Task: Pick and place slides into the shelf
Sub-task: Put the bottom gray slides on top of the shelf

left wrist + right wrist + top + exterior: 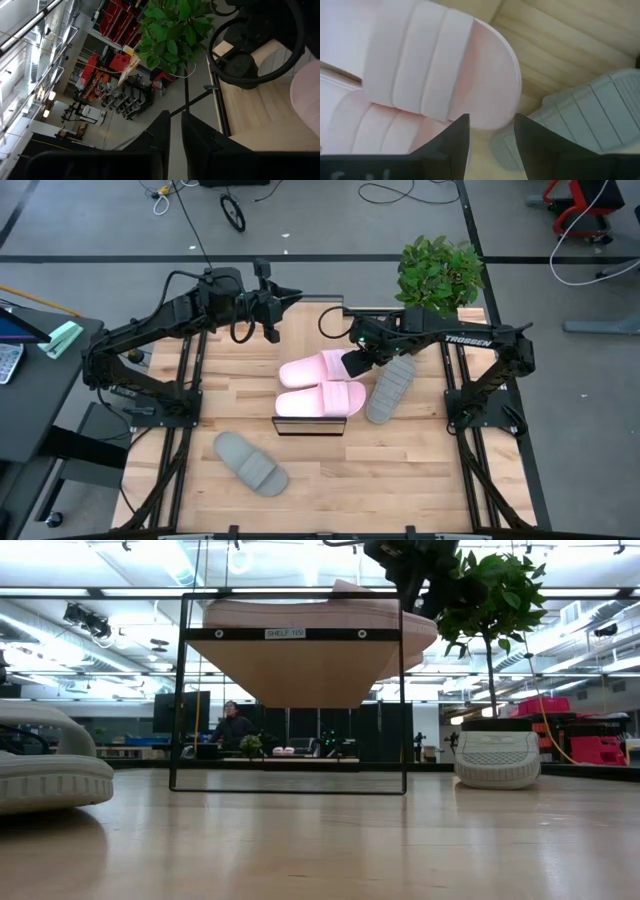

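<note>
Right gripper (490,132) released | pink slides (320,385): 2 | grey slides (250,463): 2

From above, the two pink slides (322,385) cover the near half of the shelf (310,423), leaving its far half showing. In the low view the grey slide (45,772) at the left is cut off by the picture's edge, and the right claw's tips are in view below the top border. The person (232,728) far behind the table (320,840) is too small to make out.
</note>
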Tool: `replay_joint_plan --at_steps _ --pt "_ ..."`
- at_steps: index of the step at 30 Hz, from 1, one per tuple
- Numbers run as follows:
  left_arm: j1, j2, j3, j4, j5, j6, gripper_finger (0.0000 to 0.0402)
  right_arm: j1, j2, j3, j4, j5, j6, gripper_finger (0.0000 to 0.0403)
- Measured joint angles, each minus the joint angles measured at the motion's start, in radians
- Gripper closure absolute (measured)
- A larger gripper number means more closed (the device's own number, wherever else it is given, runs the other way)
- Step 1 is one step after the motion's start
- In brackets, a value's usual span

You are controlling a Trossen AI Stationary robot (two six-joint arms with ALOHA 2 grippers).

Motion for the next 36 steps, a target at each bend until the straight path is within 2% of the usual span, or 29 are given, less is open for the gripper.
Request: replay_joint_plan --at_steps 6,10,14,18,23,29,36 --pt "0.0 0.0 0.0 0.0 0.0 -0.002 0.0341 -0.012 0.0 0.0 0.014 0.099 -0.061 0.0245" --pt "0.0 0.0 0.0 -0.013 0.0 -0.01 0.0341 -0.031 0.0 0.0 0.009 0.103 -0.081 0.0245" --pt "0.0 0.0 0.0 -0.065 0.0 -0.037 0.0349 -0.005 -0.001 0.0 -0.072 0.074 -0.09 0.0245" --pt "0.0 0.0 0.0 -0.105 0.0 -0.062 0.0355 0.064 -0.001 0.0 -0.204 0.134 -0.101 0.0245" --pt "0.0 0.0 0.0 -0.126 0.0 -0.089 0.0361 0.164 -0.022 0.0 -0.349 0.252 -0.025 0.0245" --pt "0.0 -0.005 0.0 -0.204 0.0 -0.173 0.0362 0.311 -0.088 -0.019 -0.359 0.369 0.097 0.0245" --pt "-0.009 -0.006 0.0 -0.359 0.0 -0.35 0.0365 0.485 -0.19 -0.115 -0.352 0.477 0.317 0.0245"
